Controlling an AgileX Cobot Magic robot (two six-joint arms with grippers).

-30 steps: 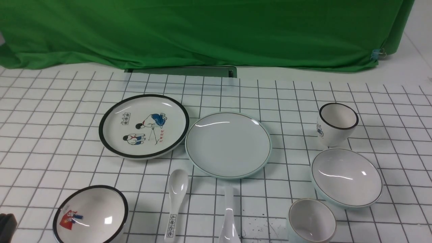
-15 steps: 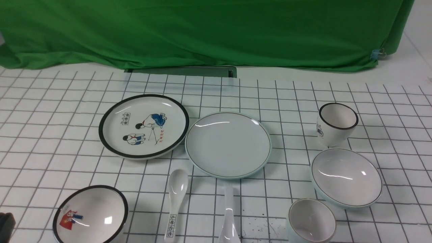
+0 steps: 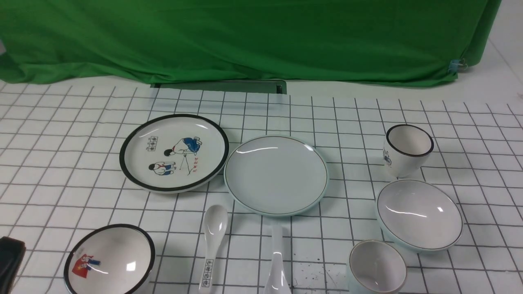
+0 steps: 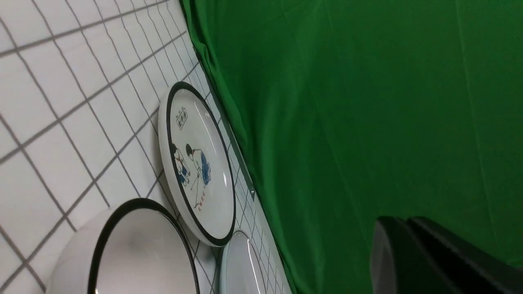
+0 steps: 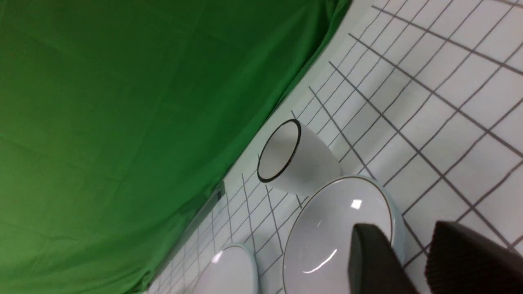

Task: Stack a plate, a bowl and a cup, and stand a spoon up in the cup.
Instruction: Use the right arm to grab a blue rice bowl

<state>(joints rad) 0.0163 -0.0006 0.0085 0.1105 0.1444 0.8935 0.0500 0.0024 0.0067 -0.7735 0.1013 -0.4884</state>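
You have a green cloth [image 3: 261,41] hanging across the far side and a white table [image 3: 61,163] ruled with a dark grid. The plate [image 3: 276,174] lies flat near the middle, plain pale bluish-white and glossy, with a thin dark-green line round its rim. Its left edge is just beside the black-rimmed cartoon plate [image 3: 174,152]. The bowl [image 3: 419,214] sits to the right of the plate and a little nearer to you, upright, the same pale colour, with a thin dark rim line and nothing inside. A black-rimmed bowl with a red figure [image 3: 109,261] stands at the near left. Just beyond your bowl is a black-rimmed cup [image 3: 408,149] with a blue picture. The cup [image 3: 377,267] you want is just beside the bowl's near left edge: small, pale, handleless, upright, with a thin brownish rim. The spoon [image 3: 277,265] is plain glossy white and lies near the front edge, its handle pointing away from you to the plate's near rim; you cannot tell whether they touch. A lettered spoon [image 3: 212,245] lies to its left. Your right gripper [image 5: 404,234] is held up away from the bowl, its fingers apart and holding nothing. Your left gripper [image 4: 408,245] shows only as a dark shape, its fingers shut on nothing.
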